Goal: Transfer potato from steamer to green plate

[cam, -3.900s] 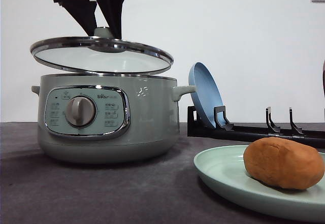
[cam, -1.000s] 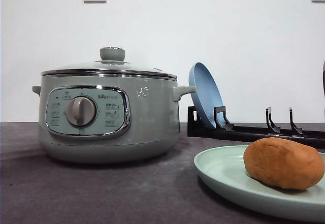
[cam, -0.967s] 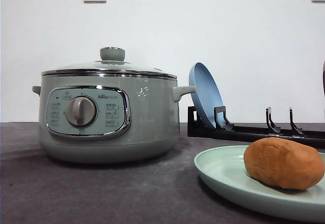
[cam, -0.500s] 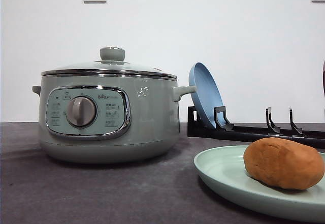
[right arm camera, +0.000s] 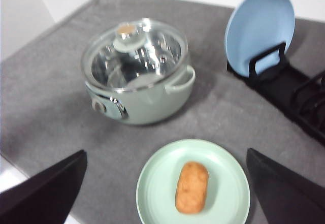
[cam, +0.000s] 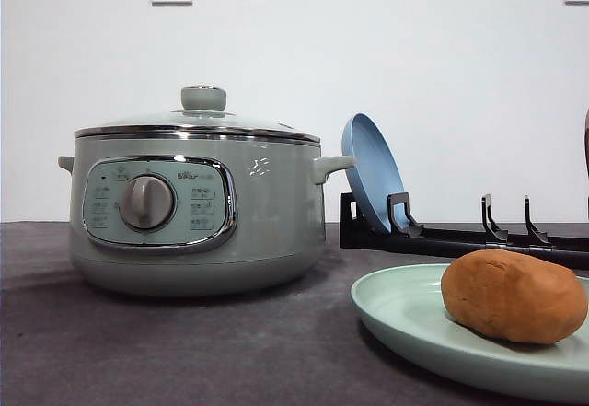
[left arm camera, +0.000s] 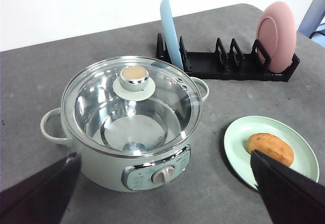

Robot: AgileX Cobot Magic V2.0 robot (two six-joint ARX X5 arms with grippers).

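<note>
Currently the potato (cam: 513,295) rests on the green plate (cam: 405,319); the steamer (cam: 198,213) is lidded; both grippers' fingers (left arm camera: 43,193) (right arm camera: 284,186) stand apart.

My left gripper (left arm camera: 165,193) shows in its wrist camera as two dark fingers (left arm camera: 38,196) set wide apart at the lower corners, with nothing between them. My right gripper (right arm camera: 165,193) looks the same in its own wrist camera: its dark fingers (right arm camera: 45,191) are spread far apart and hold nothing. Both are raised well above the table.
</note>
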